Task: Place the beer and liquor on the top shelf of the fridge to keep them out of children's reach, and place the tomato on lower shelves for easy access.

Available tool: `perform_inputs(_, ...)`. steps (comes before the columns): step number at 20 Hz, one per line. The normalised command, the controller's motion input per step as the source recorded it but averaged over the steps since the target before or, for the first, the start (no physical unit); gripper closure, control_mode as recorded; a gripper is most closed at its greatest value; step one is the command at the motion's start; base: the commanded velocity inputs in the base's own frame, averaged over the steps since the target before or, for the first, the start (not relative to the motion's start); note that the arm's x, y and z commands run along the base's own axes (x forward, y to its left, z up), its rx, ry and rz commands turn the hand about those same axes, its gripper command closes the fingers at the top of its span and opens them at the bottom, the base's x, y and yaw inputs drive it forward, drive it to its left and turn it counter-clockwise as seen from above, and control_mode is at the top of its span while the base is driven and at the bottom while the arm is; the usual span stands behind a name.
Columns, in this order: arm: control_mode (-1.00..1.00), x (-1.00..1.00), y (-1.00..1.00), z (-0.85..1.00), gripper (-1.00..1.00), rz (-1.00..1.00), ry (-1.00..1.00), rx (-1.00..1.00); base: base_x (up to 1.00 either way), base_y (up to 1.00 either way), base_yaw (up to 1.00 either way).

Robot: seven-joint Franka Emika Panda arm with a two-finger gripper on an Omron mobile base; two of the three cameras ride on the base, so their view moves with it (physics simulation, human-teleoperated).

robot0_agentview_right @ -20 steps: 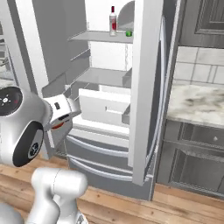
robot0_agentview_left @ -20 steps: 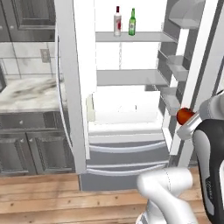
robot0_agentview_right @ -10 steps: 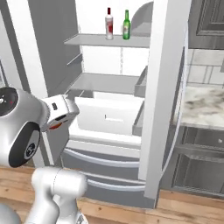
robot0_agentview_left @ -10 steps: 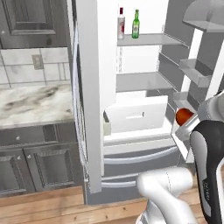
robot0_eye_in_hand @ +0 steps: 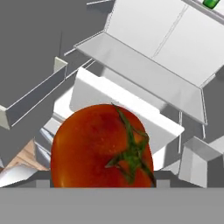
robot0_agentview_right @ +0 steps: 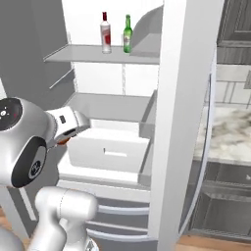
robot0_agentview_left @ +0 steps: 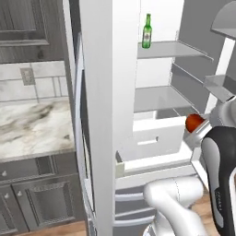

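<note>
The fridge (robot0_agentview_right: 182, 98) stands open. On its top shelf (robot0_agentview_right: 81, 54) the white, red-capped liquor (robot0_agentview_right: 105, 33) and the green beer (robot0_agentview_right: 127, 34) stand upright side by side; in the left base view the beer (robot0_agentview_left: 146, 31) stands on the top shelf (robot0_agentview_left: 173, 49). My gripper (robot0_agentview_right: 67, 135) is shut on the red tomato (robot0_agentview_left: 194, 121), held in the air in front of the white drawer, above the level of the lower shelf (robot0_agentview_right: 112, 105). In the hand view the tomato (robot0_eye_in_hand: 103, 146) hides the fingertips, and a lower shelf (robot0_eye_in_hand: 144, 74) lies ahead.
A white drawer (robot0_agentview_right: 110, 149) juts out under the lower shelf. The open fridge doors (robot0_agentview_left: 99, 115) flank the opening, with door bins (robot0_agentview_left: 220, 86) on the right. Marble counters (robot0_agentview_left: 32, 129) and grey cabinets (robot0_agentview_left: 41, 203) lie beside the fridge.
The whole picture has shifted and the fridge looks nearer, so the base has moved. The tomato stays in the gripper; both bottles stand as before.
</note>
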Motion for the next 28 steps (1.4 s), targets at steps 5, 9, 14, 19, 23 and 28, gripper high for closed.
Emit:
perform_inputs(5,1.00,0.00,0.00,0.00,1.00,0.00,0.00,0.00,0.70,0.00,-0.06)
perform_inputs(9,1.00,0.00,0.00,0.00,1.00,0.00,0.00,0.00,0.67,0.00,-0.03)
perform_inputs(14,-1.00,0.46,-0.08,-0.08,1.00,0.00,0.00,0.00,0.13,0.00,0.00)
perform_inputs(19,-1.00,0.61,-0.17,-0.28,1.00,0.00,0.00,0.00,0.00,0.00,0.00)
perform_inputs(23,-1.00,0.67,-0.12,-0.38,1.00,0.00,0.00,0.00,0.00,0.00,0.00)
perform_inputs(28,-1.00,0.65,-0.01,-0.33,1.00,-0.01,0.00,0.00,0.00,0.00,0.00)
